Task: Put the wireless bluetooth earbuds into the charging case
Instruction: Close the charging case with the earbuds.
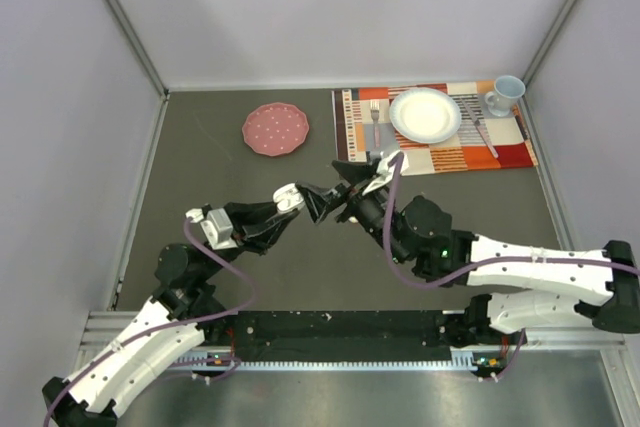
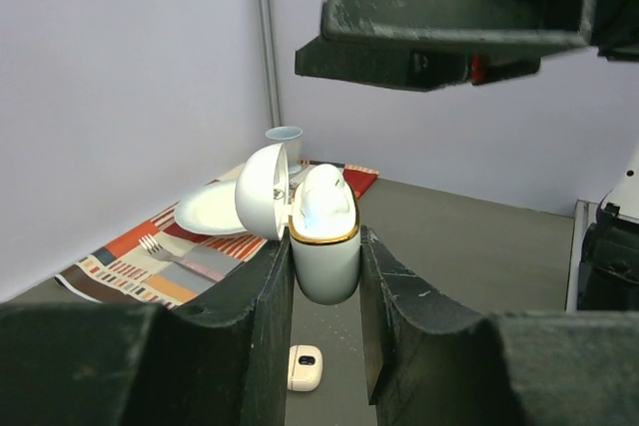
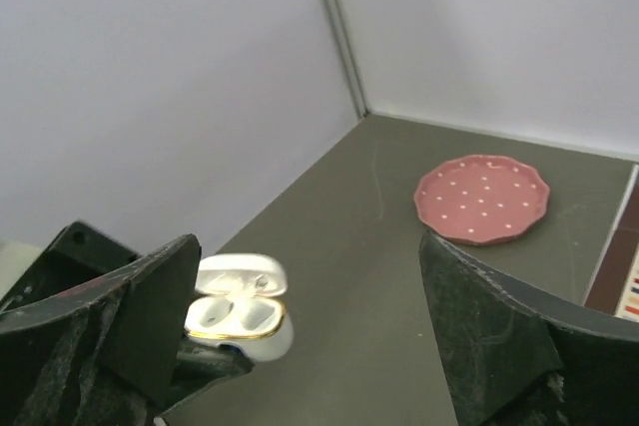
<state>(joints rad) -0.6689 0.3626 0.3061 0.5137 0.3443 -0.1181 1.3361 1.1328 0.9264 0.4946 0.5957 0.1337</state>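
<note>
The left gripper (image 2: 324,246) is clenched around the white charging case (image 2: 325,271). It holds the case upright in the air above the grey table (image 1: 310,277), with the lid hinged open. A rounded white shape (image 2: 324,202) rises above the case's gold rim. It may be a partly seated earbud, but I cannot tell. Just to the right, the right gripper (image 3: 310,291) hovers close, its jaws spread wide and holding nothing. A loose earbud is visible on the table, so insertion looks unfinished at best.

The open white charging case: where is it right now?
In the top view, the case is held over the table's middle by the left gripper, facing the open right gripper.
</note>
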